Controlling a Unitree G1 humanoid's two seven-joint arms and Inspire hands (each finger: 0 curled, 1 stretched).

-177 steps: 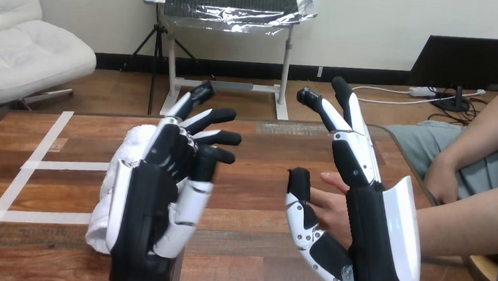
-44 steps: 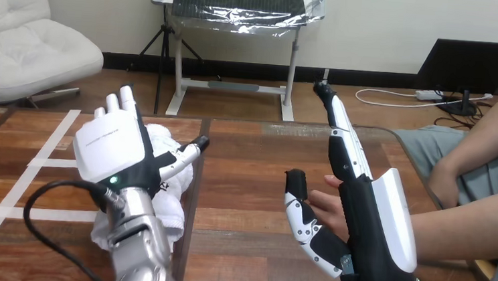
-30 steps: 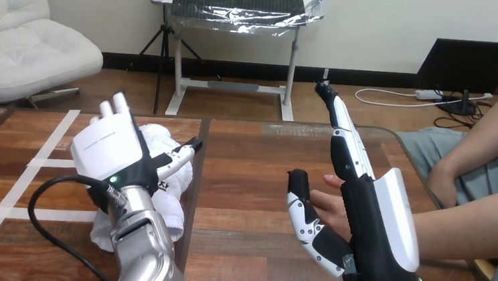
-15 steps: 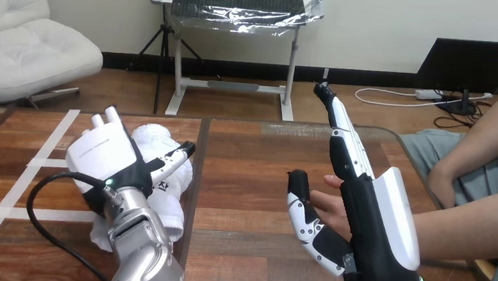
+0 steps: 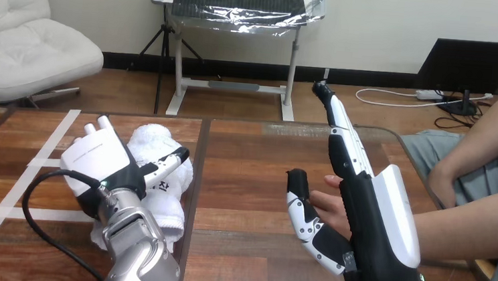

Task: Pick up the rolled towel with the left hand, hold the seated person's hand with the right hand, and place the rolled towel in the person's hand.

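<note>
Lower than half a second ago, the left hand (image 5: 100,159) has tipped down and leftward over the rolled towel (image 5: 154,140), while the right hand (image 5: 377,224) and the person's hand (image 5: 330,210) have kept their places. On the wooden table (image 5: 250,174) the towel lies partly under the left hand, not yet lifted. Its white back shell hides the grip, so I cannot tell whether it has closed on the roll. Well to the right of the towel the right hand stands on edge, fingers straight and thumb spread. The person's hand rests against its palm, touching but unclasped. The step in hand is the pickup. It probably goes best if the grip settles round the roll's middle and firms up before any lift, so the soft cloth neither unrolls nor slips. By count there is one towel, two robot hands and two of the person's hands. The other hand of the person (image 5: 441,182) is farther right of the towel, off the table.
</note>
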